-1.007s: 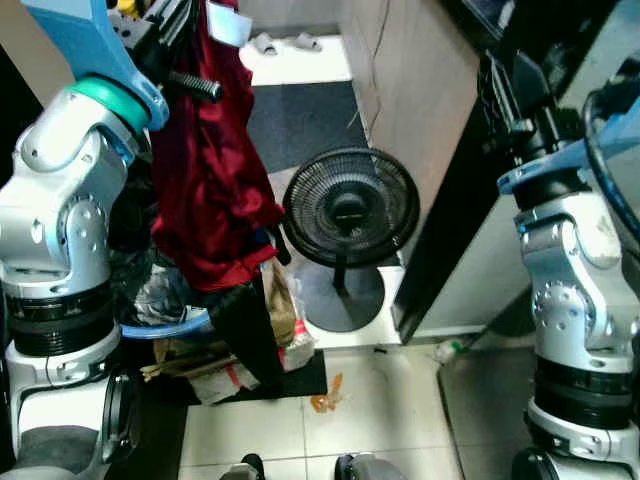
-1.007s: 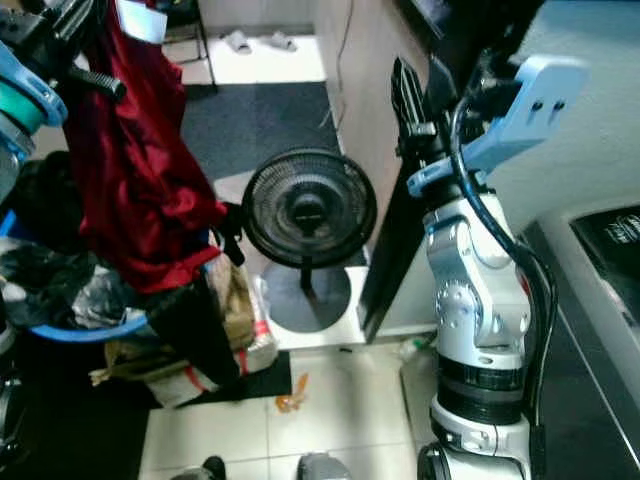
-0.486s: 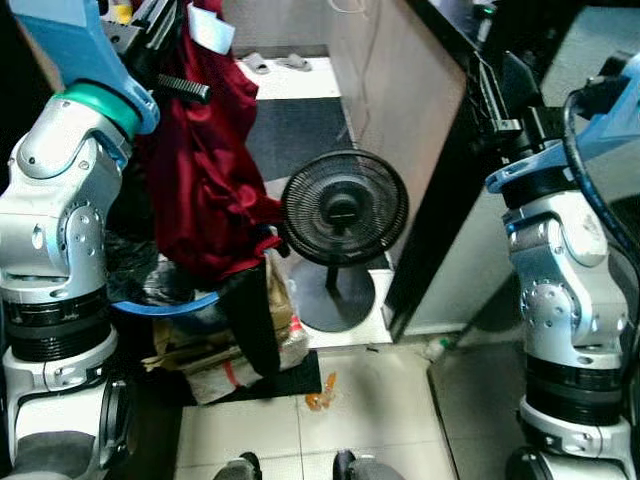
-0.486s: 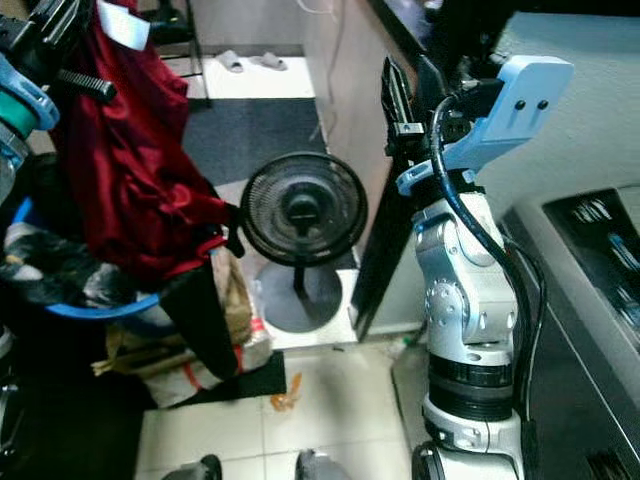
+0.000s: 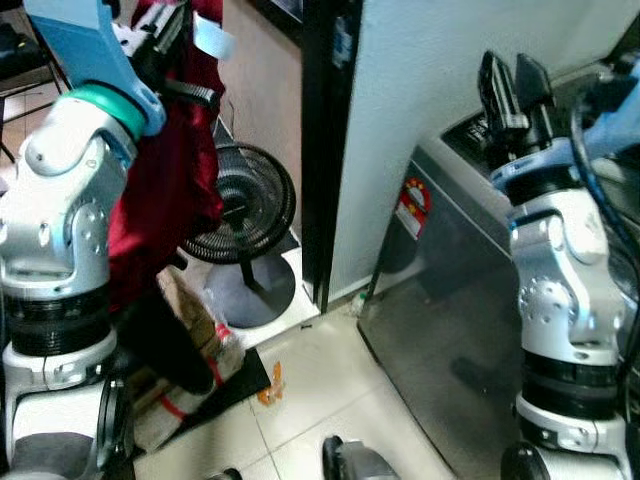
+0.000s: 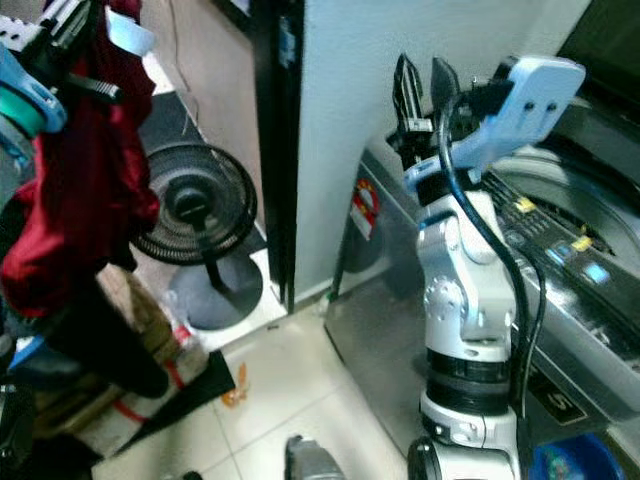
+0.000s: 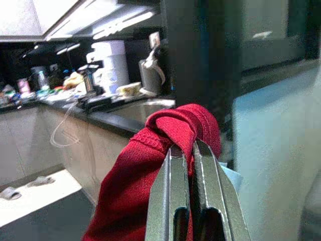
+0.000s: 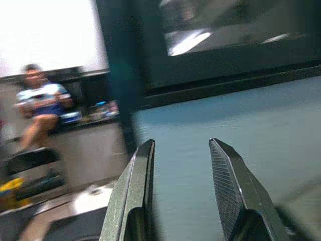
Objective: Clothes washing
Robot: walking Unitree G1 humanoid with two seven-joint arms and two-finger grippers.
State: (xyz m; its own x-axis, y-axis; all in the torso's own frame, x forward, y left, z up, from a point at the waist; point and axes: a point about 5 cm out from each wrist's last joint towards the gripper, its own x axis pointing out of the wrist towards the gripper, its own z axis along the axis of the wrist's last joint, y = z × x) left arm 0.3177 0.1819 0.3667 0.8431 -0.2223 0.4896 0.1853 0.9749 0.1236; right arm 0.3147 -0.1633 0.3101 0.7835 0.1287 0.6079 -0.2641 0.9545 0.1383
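Left gripper (image 7: 188, 150) pinches a red garment (image 5: 165, 190) held high, left of the washing machine (image 6: 560, 250); right gripper (image 8: 180, 155), fingers apart, is above the machine's front.

A pale tiled floor (image 5: 330, 380) carries a black fan (image 5: 240, 205), a grey washing machine (image 6: 560, 290) and bagged clutter (image 5: 190, 350).
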